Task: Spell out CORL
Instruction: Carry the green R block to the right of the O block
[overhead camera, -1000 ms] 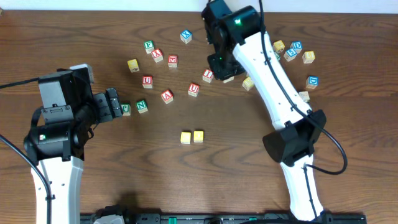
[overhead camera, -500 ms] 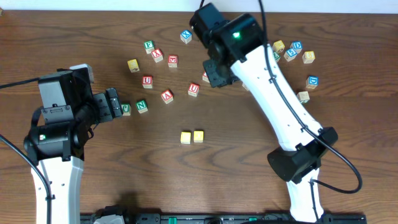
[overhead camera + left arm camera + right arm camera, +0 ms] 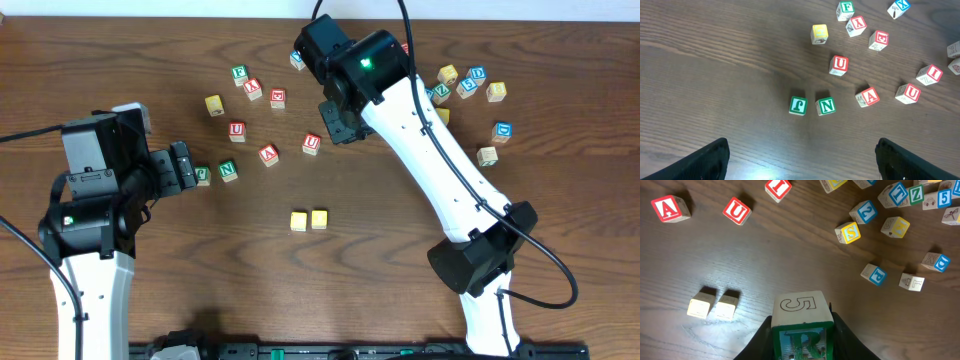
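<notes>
At the left, the left gripper is held over the table, its fingers spread wide with nothing between them. The green J block and the green N block lie just ahead of it, and neither is needed for the word.

Toward the middle, two yellow blocks are set side by side. They are judged to be the start of the word, though their letters cannot be read in any view.

Further right, the right gripper is clamped on the R block — a green R on its near face, a 5 on top — which is held in the air and not yet set down beside the pair. Roughly half the task is thus judged done: the R is to be placed, and an L is yet to be picked from the scattered blocks, where a red one can be made out.
</notes>
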